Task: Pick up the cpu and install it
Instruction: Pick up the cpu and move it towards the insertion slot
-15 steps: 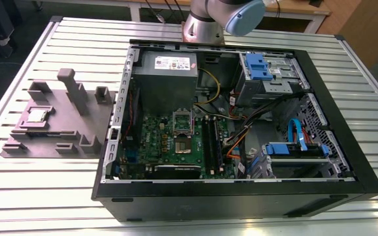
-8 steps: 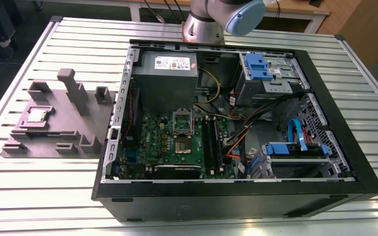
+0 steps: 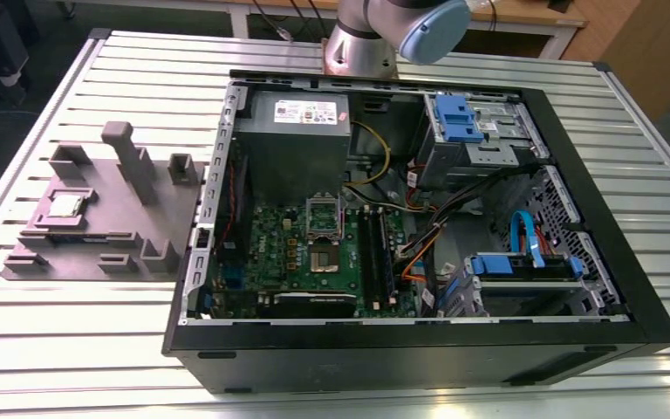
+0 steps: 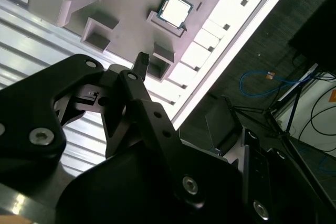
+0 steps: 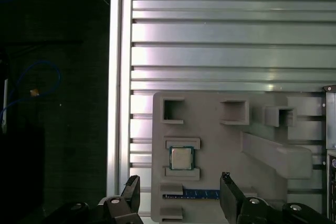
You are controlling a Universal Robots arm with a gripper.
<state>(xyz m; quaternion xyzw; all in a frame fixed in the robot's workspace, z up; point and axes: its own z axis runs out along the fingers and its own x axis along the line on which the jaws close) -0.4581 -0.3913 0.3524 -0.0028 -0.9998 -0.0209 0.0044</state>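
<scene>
The cpu (image 3: 67, 206), a small silvery square chip, lies flat in a pocket of the grey stepped fixture (image 3: 114, 218) on the exterior view's left, beside the computer case. Both wrist views look down on the cpu (image 5: 181, 158) (image 4: 175, 10) in its pocket. My gripper (image 5: 179, 191) hangs open well above the fixture, its two black fingers (image 5: 131, 188) spread wide with nothing between them. The cpu sits just ahead of the gap between the fingers. Inside the case, the motherboard's socket (image 3: 324, 220) stands with its metal frame showing.
The open computer case (image 3: 428, 336) lies on its side on the slatted aluminium table (image 3: 79, 332), with a power supply (image 3: 294, 118), drive bays (image 3: 475, 131) and cables inside. The fixture has raised posts (image 3: 132, 161). The table edge (image 5: 116, 77) drops to a dark floor.
</scene>
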